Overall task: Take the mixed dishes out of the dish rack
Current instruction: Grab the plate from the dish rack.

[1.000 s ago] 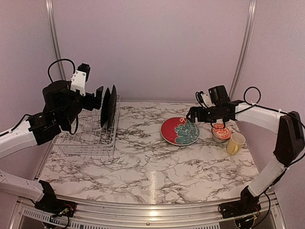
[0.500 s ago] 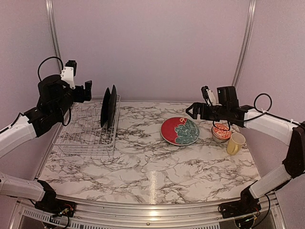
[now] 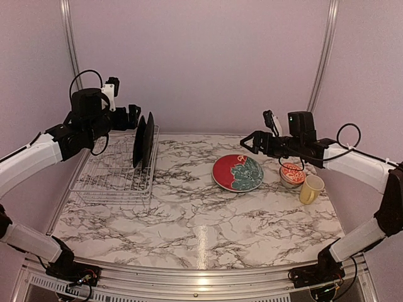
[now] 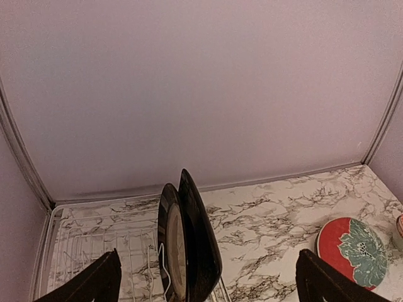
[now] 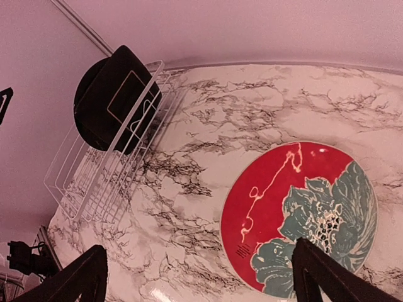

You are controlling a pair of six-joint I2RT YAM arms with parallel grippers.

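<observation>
Two black plates (image 3: pixel 144 139) stand upright in the white wire dish rack (image 3: pixel 113 179) at the back left; they also show in the left wrist view (image 4: pixel 189 242) and right wrist view (image 5: pixel 110 94). My left gripper (image 3: pixel 133 117) is open and empty, just left of and above them. The red plate with teal leaves (image 3: pixel 237 172) lies flat on the table; it also shows in the right wrist view (image 5: pixel 299 217). My right gripper (image 3: pixel 249 142) is open and empty above its far edge. The red-and-white bowl (image 3: pixel 292 173) and yellow mug (image 3: pixel 311 189) sit at the right. The pale green bowl is out of view.
The marble tabletop (image 3: pixel 201 220) spreads in front. A plain pink wall stands close behind the rack (image 4: pixel 82 251). Metal rails run up the back corners.
My left gripper swung back right toward the black plates after pulling away to the left. My right gripper rose and drew back from the red plate, leaving it flat on the table.
</observation>
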